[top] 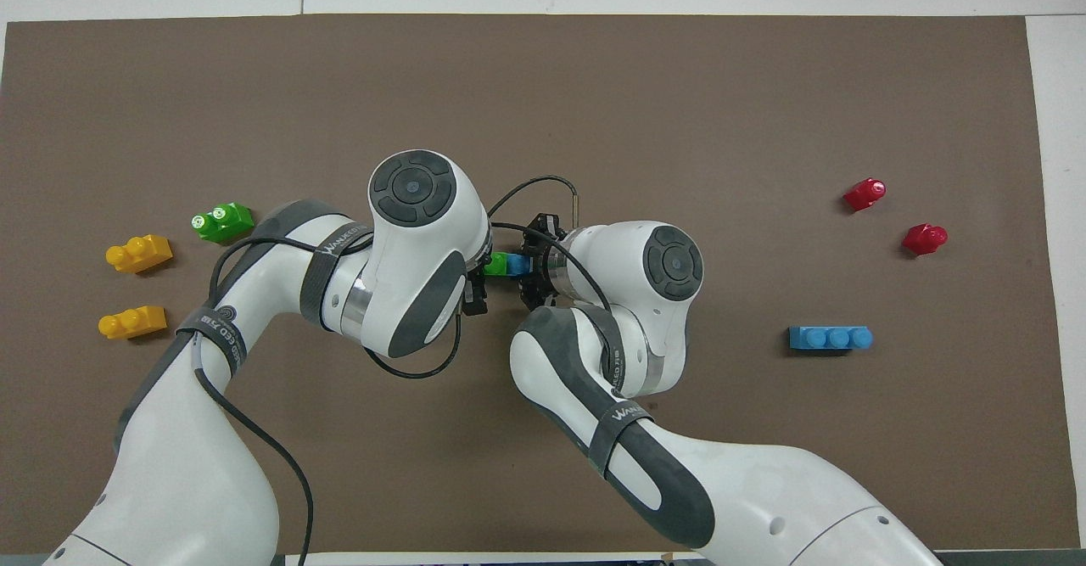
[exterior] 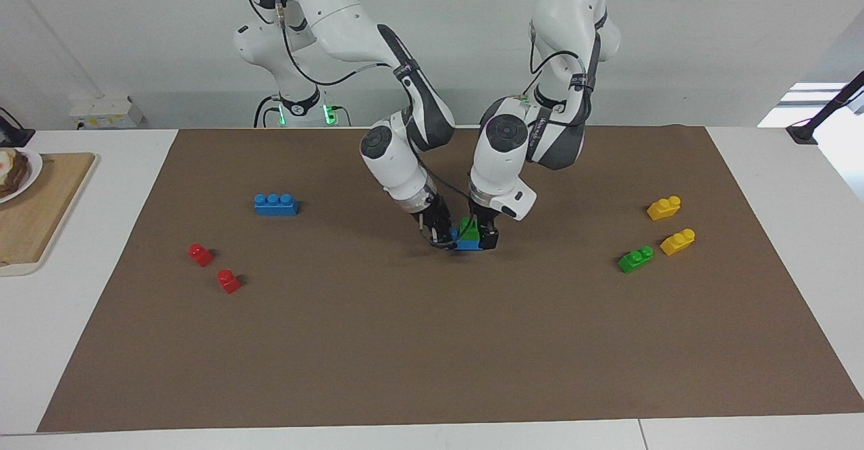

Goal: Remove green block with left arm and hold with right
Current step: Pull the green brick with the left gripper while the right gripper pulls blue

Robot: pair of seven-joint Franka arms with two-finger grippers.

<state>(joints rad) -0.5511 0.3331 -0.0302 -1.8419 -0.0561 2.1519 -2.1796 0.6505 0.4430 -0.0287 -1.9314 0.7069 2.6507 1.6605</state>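
A green block (exterior: 468, 227) sits on a blue brick (exterior: 469, 243) at the middle of the brown mat (exterior: 432, 342). My left gripper (exterior: 483, 233) comes down on the green block and is open. My right gripper (exterior: 440, 231) is shut on the blue brick's end toward the right arm. In the overhead view the green block (top: 496, 263) and the blue brick (top: 517, 263) show between the left gripper (top: 478, 284) and the right gripper (top: 534, 271), mostly hidden by the wrists. I cannot tell whether the stack rests on the mat.
A second green brick (exterior: 636, 259) and two yellow bricks (exterior: 664, 208) (exterior: 678, 241) lie toward the left arm's end. A loose blue three-stud brick (exterior: 276, 204) and two red pieces (exterior: 200, 254) (exterior: 228, 280) lie toward the right arm's end. A wooden board (exterior: 34, 214) lies off the mat.
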